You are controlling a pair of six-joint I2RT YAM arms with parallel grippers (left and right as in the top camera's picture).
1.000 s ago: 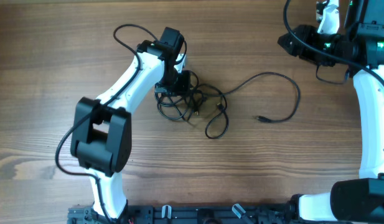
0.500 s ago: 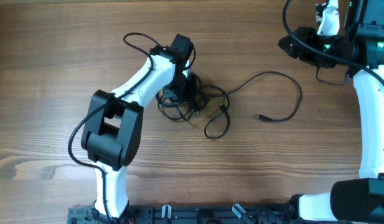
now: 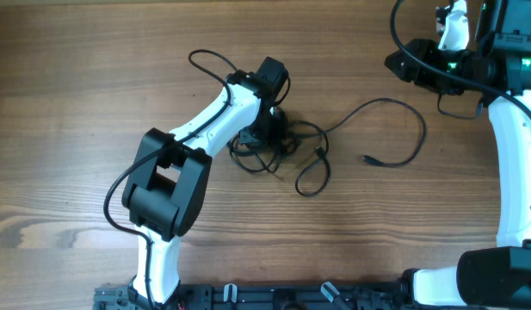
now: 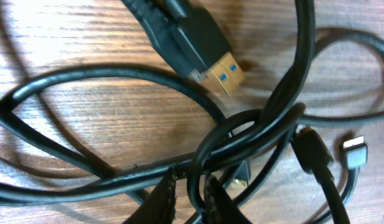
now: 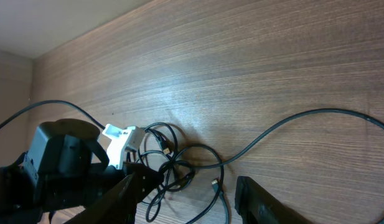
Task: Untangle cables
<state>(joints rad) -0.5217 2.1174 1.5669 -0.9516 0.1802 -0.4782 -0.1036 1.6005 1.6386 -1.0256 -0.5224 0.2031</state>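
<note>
Black cables point(image 3: 278, 153) lie knotted in a bunch near the middle of the wooden counter point(image 3: 76, 86), and one long strand point(image 3: 381, 101) curves off to the right and ends in a free plug point(image 3: 367, 160). The step in hand looks like the first pick at the knot. The left pincer point(image 4: 190, 200) is down in the bunch, its fingertips close on either side of one looped strand, though I cannot tell whether they truly pinch it. The right pincer point(image 5: 192, 198) hangs spread and empty, well apart. The next move probably calls for a firm hold on that loop, then a pull clear of the crossing strands. Overhead, the wrist hides the left fingertips. The wrist view cuts the fingers off at its lower edge, and it is hard to follow which cable the gold-tipped plug point(image 4: 224, 73) belongs to.
</note>
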